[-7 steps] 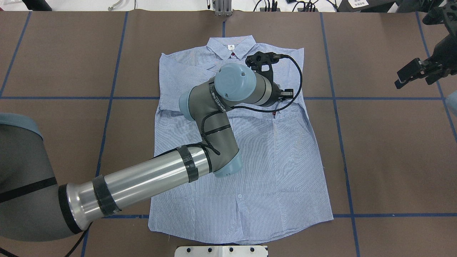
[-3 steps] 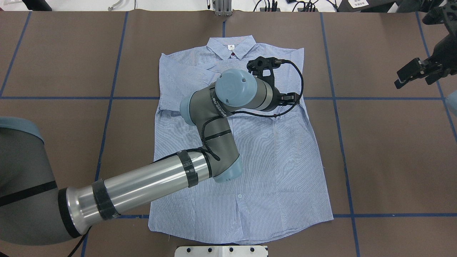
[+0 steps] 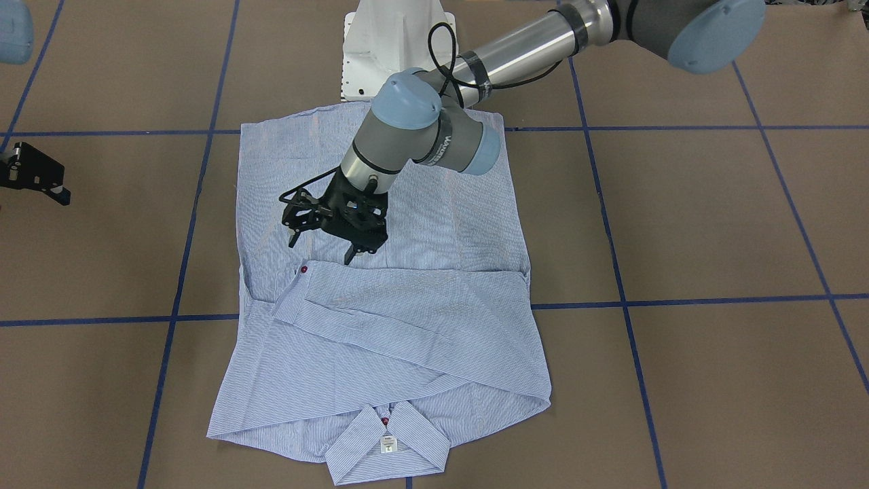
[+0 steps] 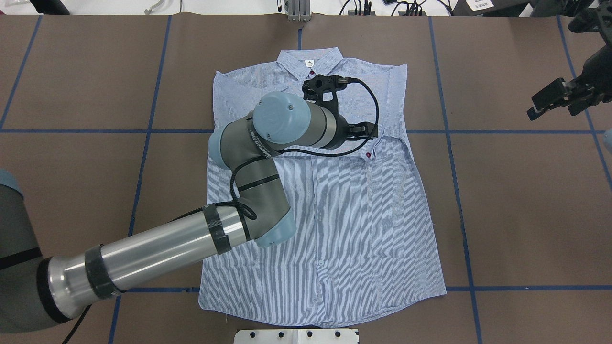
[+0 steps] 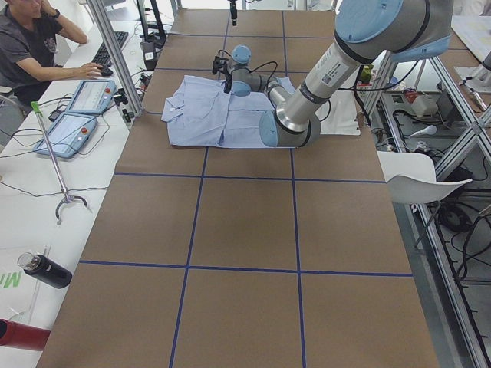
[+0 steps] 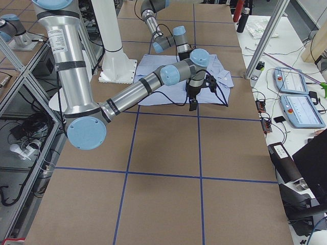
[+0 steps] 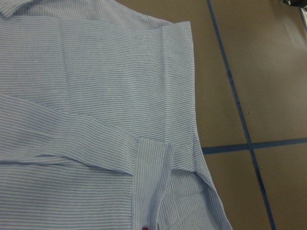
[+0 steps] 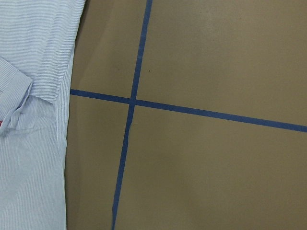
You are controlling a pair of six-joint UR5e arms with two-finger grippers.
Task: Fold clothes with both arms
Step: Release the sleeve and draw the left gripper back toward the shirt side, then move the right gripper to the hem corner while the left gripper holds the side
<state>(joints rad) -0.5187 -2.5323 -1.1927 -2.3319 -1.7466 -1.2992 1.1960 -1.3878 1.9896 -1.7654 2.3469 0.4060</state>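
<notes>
Nearest the robot is the white base (image 4: pixel 296 336), and the shirt (image 4: pixel 363 229) begins just past it, hem first. It lies flat, front up, on the brown table (image 4: pixel 526 215), across blue tape lines (image 4: pixel 459 205). The left arm (image 4: pixel 162 248) reaches over the shirt and hides part of its left half from above. The left gripper (image 3: pixel 320 248) hangs above the chest beside the folded sleeve's cuff (image 3: pixel 292 292), fingers spread and empty, clear of the cloth. Beyond lies the collar (image 4: pixel 308 62). The right gripper (image 4: pixel 550 99) is well off to the shirt's right over bare table; it stands fully open. Cables (image 4: pixel 363 7) line the far edge.
</notes>
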